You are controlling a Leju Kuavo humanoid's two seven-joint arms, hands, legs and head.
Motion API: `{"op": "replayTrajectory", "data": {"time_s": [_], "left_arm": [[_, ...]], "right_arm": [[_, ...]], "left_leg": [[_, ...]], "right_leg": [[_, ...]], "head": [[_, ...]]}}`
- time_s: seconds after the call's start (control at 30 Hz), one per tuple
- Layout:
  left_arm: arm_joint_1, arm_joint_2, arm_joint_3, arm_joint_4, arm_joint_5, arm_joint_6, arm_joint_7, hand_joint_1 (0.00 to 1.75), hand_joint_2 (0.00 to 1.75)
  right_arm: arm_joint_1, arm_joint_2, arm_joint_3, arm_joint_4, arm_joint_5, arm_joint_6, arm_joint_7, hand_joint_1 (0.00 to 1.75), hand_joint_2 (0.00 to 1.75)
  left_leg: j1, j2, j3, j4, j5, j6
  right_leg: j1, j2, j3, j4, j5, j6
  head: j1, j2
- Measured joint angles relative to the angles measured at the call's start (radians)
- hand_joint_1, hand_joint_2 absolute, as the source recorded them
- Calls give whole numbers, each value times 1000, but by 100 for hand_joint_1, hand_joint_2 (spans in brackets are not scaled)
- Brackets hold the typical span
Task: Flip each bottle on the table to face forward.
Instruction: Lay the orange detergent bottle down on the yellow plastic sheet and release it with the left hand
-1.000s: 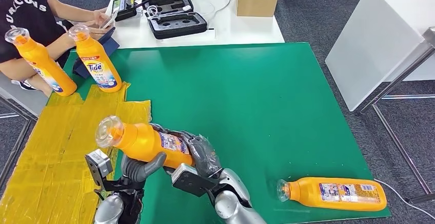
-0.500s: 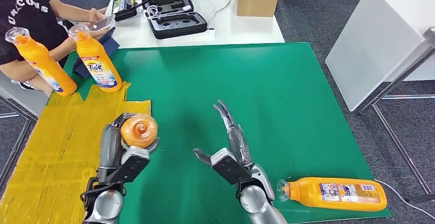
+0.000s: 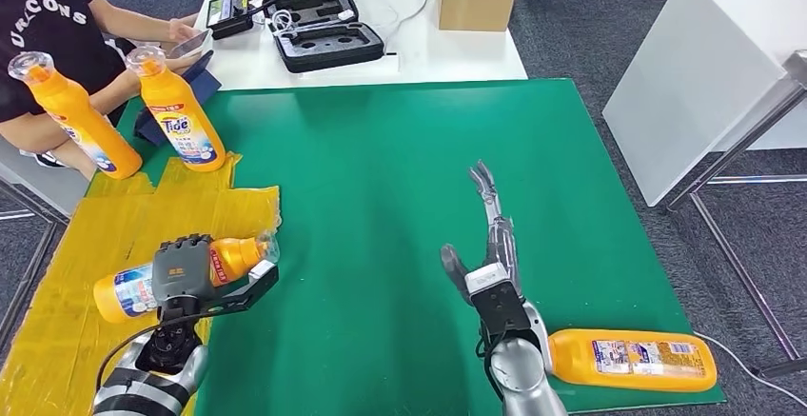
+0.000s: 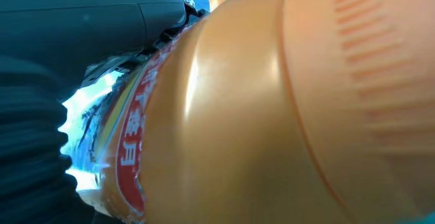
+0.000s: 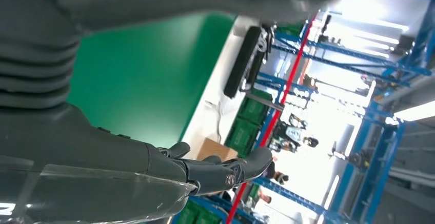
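1. Since half a second earlier, the left robot hand (image 3: 186, 271) had tipped its orange plastic detergent bottle (image 3: 133, 287) from cap-toward-camera down to level just above the yellow taped patch (image 3: 57, 340) of the green surface (image 3: 400, 168), cap pointing right; the robot hand gripped it around the middle.
2. Meanwhile the right robot hand (image 3: 490, 249) had swung rightward, fingers (image 3: 485, 192) spread wide, holding nothing.
3. A second, lying orange bottle (image 3: 633, 359) rested just right of that wrist, long axis running left-right, so the right arm was plainly nearer.
4. Two upright orange bottles (image 3: 176, 111) stood at the far left.
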Motion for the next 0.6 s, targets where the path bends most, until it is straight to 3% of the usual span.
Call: {"op": "replayTrajectory", "data": {"time_s": [0.1,0.23,0.4,0.6], "left_arm": [[-58,31,-55,100,0,-4,20,172,175],[-126,45,-79,222,0,11,19,0,175],[-153,47,-60,330,0,146,-44,0,175],[-137,18,52,359,6,275,-206,0,175]], "right_arm": [[0,-1,-3,-11,-1,-1,0,0,0],[-1,0,-3,-13,-1,-4,0,0,0],[0,-4,6,-13,0,-14,0,0,0],[1,-15,15,-13,5,-37,0,0,0]], "left_leg": [[0,-2,2,0,0,0],[-1,-2,9,-1,-1,0],[0,-1,14,-1,0,-1],[1,-1,14,-1,1,-3]], "right_leg": [[0,-1,3,0,0,0],[0,-1,10,0,-1,0],[1,-1,14,-1,-1,-1],[2,-1,14,0,0,-1]], "head": [[0,0],[0,0],[0,0],[0,0]]}}
